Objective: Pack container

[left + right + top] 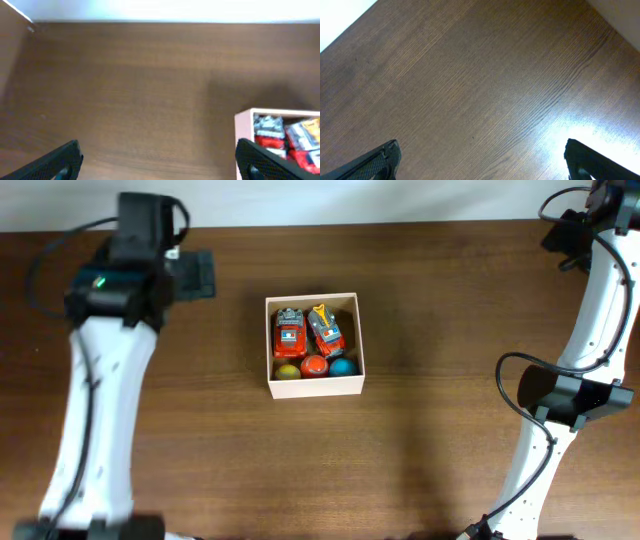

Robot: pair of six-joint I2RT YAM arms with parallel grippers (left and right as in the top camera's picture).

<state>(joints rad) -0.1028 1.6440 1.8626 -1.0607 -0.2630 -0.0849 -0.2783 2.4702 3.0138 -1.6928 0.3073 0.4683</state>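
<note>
Left gripper [157, 145]: jaws spread wide, only bare table [125, 90] between them. It hangs over the wood left of the container [244, 120]. One corner of the box shows beside the right-hand finger in the wrist view. From overhead the two are clearly apart.

Right gripper [481, 145]: jaws equally wide and empty, over bare wood. It is towards the table's far right corner, well away from the box.

Container: mid-table, upright, top open. Two red toy cars [289, 333] lie side by side in the far half. Three small balls [314, 367] sit in a row along the near wall: one possibly yellowish (small, hard to read), one red, one blue.
</note>
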